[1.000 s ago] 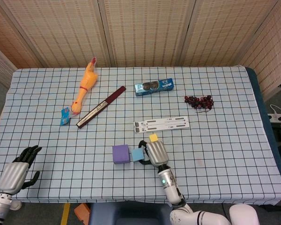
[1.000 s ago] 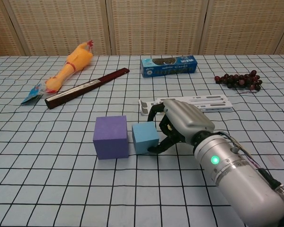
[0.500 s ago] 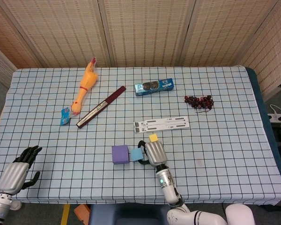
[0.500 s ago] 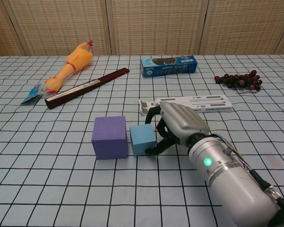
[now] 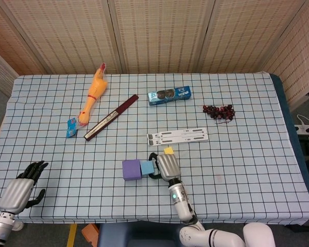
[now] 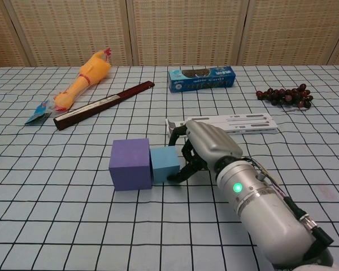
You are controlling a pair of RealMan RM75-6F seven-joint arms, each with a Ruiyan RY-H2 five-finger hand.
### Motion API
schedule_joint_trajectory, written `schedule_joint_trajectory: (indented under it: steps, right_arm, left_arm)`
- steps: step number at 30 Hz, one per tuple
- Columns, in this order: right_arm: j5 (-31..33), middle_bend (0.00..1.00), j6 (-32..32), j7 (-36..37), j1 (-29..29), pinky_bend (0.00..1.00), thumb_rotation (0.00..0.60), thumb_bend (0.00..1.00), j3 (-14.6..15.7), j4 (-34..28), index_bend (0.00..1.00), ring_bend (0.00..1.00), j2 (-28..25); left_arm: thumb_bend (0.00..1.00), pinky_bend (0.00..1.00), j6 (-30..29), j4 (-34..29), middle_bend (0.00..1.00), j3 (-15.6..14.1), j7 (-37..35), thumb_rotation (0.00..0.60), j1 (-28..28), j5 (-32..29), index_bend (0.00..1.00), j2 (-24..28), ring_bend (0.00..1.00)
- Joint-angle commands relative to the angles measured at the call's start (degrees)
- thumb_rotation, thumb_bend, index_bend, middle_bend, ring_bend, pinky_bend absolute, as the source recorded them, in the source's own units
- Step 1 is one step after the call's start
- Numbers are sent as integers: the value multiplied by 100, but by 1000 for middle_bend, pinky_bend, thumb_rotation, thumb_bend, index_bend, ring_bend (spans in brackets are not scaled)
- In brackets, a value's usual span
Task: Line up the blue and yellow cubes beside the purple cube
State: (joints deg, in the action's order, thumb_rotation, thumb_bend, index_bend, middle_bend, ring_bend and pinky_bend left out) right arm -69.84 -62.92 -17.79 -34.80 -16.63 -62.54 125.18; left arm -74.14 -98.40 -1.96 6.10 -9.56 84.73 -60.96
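Observation:
The purple cube (image 5: 131, 169) (image 6: 130, 164) sits near the table's front edge. The blue cube (image 5: 147, 168) (image 6: 165, 164) stands right against its right side. My right hand (image 5: 165, 165) (image 6: 206, 147) rests against the blue cube's right side, with the thumb at its near right corner. The small yellow cube (image 5: 168, 151) lies just beyond this hand; the chest view hides it behind the hand. My left hand (image 5: 21, 188) hangs with fingers apart and empty over the table's front left corner.
A white strip (image 5: 177, 136) (image 6: 237, 121) lies just behind the cubes. Farther back are a dark stick (image 5: 111, 117), a rubber chicken (image 5: 94, 93), a small blue packet (image 5: 71, 127), a blue cookie box (image 5: 169, 95) and grapes (image 5: 219, 111).
My right hand has slid the blue cube leftward, closing the gap until it meets the purple cube. The left hand has barely moved.

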Motion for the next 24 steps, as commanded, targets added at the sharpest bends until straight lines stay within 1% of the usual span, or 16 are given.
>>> schedule_joint_trajectory:
  steps: [1, 6, 9, 14, 19, 20, 24]
  right_arm:
    - [-1, 906, -1, 10, -8, 987, 600, 0, 11, 8, 643, 973, 13]
    - [-11, 906, -5, 38, -22, 987, 600, 0, 34, 47, 642, 973, 29]
    - [-25, 906, 2, 54, -23, 987, 600, 0, 65, 53, 599, 973, 12]
    - [-59, 906, 70, 94, -3, 987, 600, 0, 164, -23, 410, 973, -94]
    - [-80, 906, 118, -18, 35, 987, 600, 0, 271, -269, 250, 973, -308]
    - [-77, 906, 122, -60, 46, 987, 600, 0, 288, -347, 226, 973, -366]
    - [-13, 906, 147, -312, 89, 987, 600, 0, 327, -771, 185, 973, -662]
  left_arm:
    - [452, 281, 5, -1, 0, -4, 5, 600, -3, 5, 0, -2, 0]
    - [451, 281, 12, -8, 0, -10, 23, 600, -7, 4, 0, -1, 0]
    - [451, 282, 6, -7, 0, -10, 19, 600, -6, 4, 0, 0, 0]
    - [452, 282, 9, -9, 0, -16, 18, 600, -8, 6, 0, 5, 0]
    - [451, 282, 15, -12, 0, -22, 31, 600, -13, 12, 0, 2, 0]
    - [451, 282, 16, -13, 0, -22, 32, 600, -13, 11, 0, 2, 0]
    - [451, 283, 18, -19, 0, -18, 46, 600, -14, -5, 0, -1, 0]
